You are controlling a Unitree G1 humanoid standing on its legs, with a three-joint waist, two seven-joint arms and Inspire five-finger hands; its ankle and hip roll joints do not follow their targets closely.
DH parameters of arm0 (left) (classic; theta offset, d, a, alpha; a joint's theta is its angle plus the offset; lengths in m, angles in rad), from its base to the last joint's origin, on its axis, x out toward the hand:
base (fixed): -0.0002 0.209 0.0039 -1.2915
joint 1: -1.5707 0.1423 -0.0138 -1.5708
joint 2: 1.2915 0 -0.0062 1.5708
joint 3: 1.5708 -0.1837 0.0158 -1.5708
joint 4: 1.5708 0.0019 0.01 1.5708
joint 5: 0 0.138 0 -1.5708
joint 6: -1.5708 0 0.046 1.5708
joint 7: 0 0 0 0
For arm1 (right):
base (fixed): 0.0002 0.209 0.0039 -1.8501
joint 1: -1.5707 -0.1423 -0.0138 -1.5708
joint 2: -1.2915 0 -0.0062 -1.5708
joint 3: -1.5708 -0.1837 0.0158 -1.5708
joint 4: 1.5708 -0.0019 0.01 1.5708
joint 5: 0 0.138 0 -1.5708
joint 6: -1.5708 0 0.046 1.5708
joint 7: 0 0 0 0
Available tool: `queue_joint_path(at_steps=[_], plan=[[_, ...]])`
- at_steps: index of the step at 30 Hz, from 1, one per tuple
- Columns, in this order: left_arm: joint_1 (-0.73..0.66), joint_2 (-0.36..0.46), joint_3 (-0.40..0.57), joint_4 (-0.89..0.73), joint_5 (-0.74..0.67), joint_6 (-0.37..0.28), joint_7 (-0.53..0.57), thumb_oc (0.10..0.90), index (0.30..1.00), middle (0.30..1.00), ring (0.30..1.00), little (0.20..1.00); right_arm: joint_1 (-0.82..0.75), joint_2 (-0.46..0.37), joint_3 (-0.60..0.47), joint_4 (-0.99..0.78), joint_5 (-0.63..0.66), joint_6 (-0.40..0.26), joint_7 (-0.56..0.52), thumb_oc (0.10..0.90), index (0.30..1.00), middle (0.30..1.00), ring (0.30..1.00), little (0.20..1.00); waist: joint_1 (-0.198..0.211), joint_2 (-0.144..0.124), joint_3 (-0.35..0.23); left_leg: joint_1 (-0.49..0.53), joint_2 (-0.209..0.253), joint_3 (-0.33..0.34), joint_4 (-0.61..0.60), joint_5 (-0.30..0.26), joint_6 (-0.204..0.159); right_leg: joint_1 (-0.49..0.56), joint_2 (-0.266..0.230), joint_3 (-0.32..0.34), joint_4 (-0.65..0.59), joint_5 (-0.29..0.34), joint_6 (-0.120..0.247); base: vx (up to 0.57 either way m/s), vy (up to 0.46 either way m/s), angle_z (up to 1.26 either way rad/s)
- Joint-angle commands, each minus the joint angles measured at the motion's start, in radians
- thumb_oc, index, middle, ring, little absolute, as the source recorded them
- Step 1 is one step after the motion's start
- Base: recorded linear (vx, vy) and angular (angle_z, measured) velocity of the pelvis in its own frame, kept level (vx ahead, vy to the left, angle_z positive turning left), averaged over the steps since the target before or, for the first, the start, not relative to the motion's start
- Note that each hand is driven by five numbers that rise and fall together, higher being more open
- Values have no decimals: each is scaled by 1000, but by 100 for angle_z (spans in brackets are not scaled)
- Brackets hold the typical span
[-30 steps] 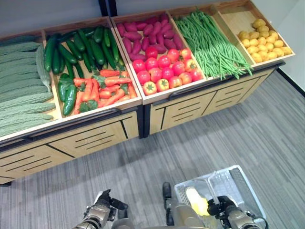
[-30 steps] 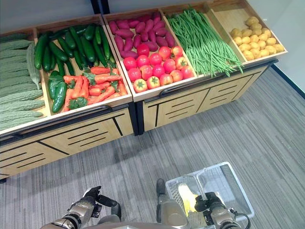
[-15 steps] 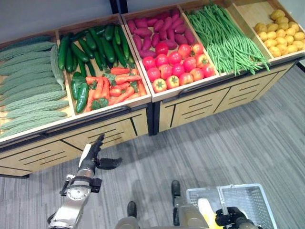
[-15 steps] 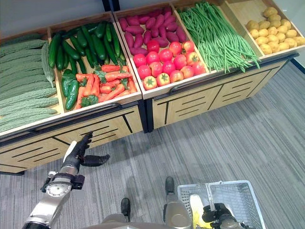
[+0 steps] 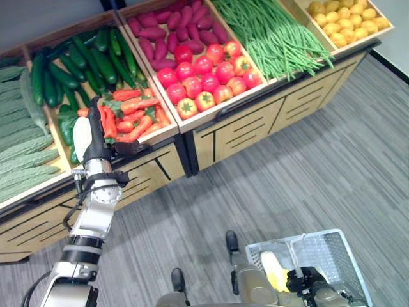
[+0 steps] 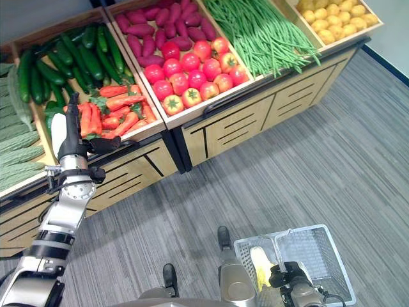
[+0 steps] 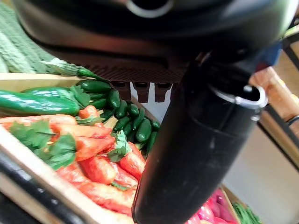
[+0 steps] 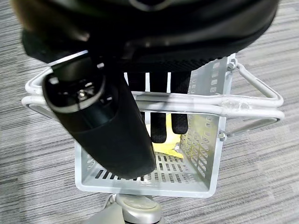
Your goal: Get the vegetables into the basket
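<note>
Left eye view: left hand (image 5: 96, 137) reaches, fingers straight, over the carrots (image 5: 131, 118) to pick one. Right hand (image 8: 140, 98) probably curls round the basket handle (image 8: 252, 105), carrying the basket (image 5: 332, 256).

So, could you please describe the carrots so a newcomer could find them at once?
On the wooden display stand, look in the bin with the dark cucumbers. The carrots fill its front half: orange with green tops, beside the round red tomatoes.

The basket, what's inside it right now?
Inside the basket lies one yellow vegetable, pale at its tip. The right hand, curled round the basket's handles, covers part of it, so its kind and anything underneath cannot be told.
</note>
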Motion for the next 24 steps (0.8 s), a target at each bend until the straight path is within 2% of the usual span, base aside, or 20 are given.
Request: queue_joint_path(at_steps=[1, 5, 7, 12, 24], plan=[[-107, 132, -2, 31, 122, 11, 118, 900, 1000, 1000, 1000, 1000, 18, -11, 55, 7, -26, -3, -15, 400, 300, 300, 300, 300, 7, -28, -51, -58, 14, -22, 3, 18, -19, -9, -75, 39, 47, -103, 104, 1, -46, -11], [-215, 235, -33, 213, 106, 57, 151, 900, 1000, 1000, 1000, 1000, 2, -12, 82, 14, -24, -4, -26, 400, 300, 300, 300, 300, -7, -18, -45, -101, 35, -7, 2, 40, -34, -57, -53, 42, 37, -90, 101, 27, -66, -14], [-239, 254, -45, 249, 98, 68, 152, 900, 1000, 1000, 1000, 1000, -1, -11, 90, 15, -20, -6, -29, 400, 300, 300, 300, 300, -9, -20, -43, -109, 41, -3, 2, 44, -38, -64, -47, 42, 36, -89, 99, 32, -55, -6], [-337, 348, -124, 455, 60, 69, 145, 900, 1000, 1000, 1000, 1000, -14, -9, 114, 20, -3, -20, -39, 400, 300, 300, 300, 300, -18, -25, -36, -133, 60, 6, 1, 59, -51, -91, -33, 39, 34, -83, 98, 23, -48, -3], [-439, 386, -218, 513, 39, 60, 142, 900, 1000, 1000, 1000, 1000, -30, 12, 154, 6, 25, -38, -43, 400, 300, 300, 300, 300, -24, -35, -17, -180, 71, 3, 1, 74, -64, -135, -24, 33, 26, -66, 98, 0, -1, 0]])
